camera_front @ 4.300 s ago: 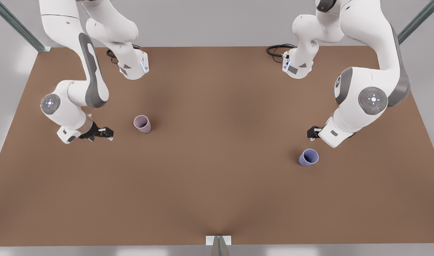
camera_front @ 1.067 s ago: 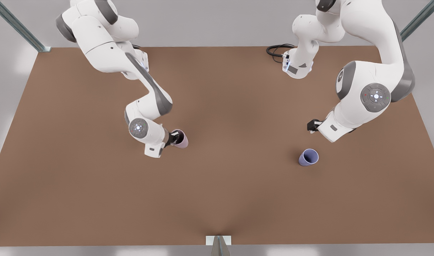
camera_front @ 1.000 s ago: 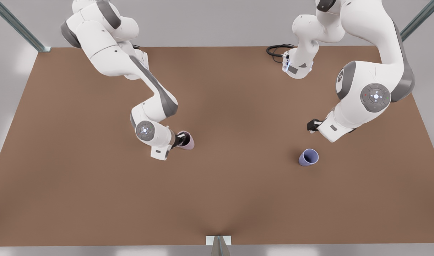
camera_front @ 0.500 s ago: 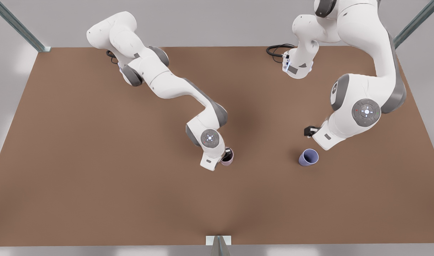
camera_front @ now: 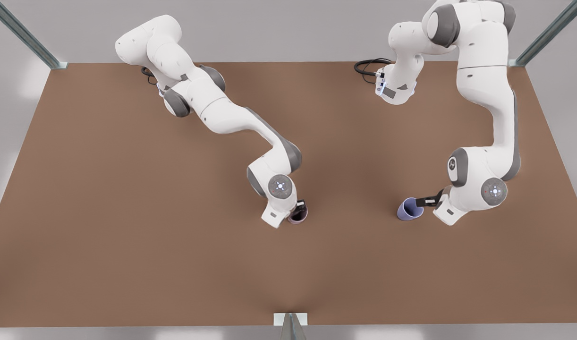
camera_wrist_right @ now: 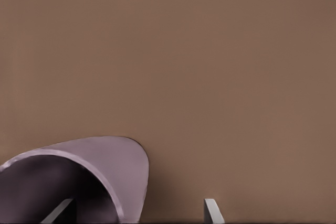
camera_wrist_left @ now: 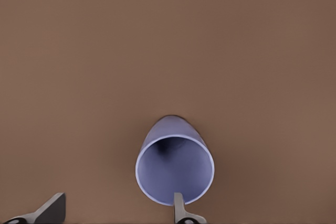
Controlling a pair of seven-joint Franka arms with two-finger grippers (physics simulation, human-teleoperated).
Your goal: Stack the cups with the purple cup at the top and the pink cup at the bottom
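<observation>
Moved since earlier: right gripper (camera_front: 300, 207) has carried the pink cup (camera_front: 301, 217) from the front view's left to the middle of the table (camera_front: 128, 236); left gripper (camera_front: 428, 201) has dropped down to the purple cup (camera_front: 408, 210), which has not shifted
Pink cup: standing on the table; one finger inside its mouth, the other outside the wall
Right gripper: fingers (camera_wrist_right: 210, 209) apart, not pressing the wall
Purple cup: upright at the front view's right, well apart from the pink one
Left gripper: spread wide; one finger (camera_wrist_left: 178, 208) at the rim, the other (camera_wrist_left: 52, 209) off to the side
Surface: plain matte brown, softly shadowed under the arms
Room: grey walls; slanted metal struts (camera_front: 21, 33) at the far corners; black cable (camera_front: 366, 65) at the far edge; pale bracket (camera_front: 291, 318) at the near edge
</observation>
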